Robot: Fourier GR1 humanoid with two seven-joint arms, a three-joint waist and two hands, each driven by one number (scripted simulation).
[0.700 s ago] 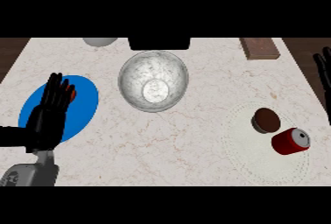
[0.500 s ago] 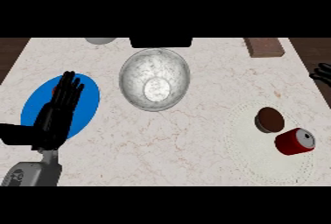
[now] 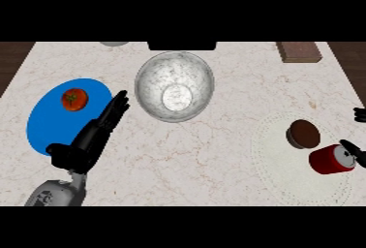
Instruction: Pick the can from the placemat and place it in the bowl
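Observation:
The red can stands upright on the pale round placemat at the right. At the view's right edge, fingers of my right hand reach in and spread; one dark fingertip touches the can's silver end, and another fingertip shows higher up. Most of that hand is out of view. The glass bowl stands at the upper middle with nothing in it. My left hand lies open at the lower left, its straight fingers pointing up and right toward the bowl.
A brown round item sits on the placemat just up-left of the can. A blue plate at the left holds a tomato. A brown block lies at the counter's far right, and a grey object at the far edge.
My left hand has slid right off the blue plate, uncovering the tomato. My right hand has come down the right edge to the can.

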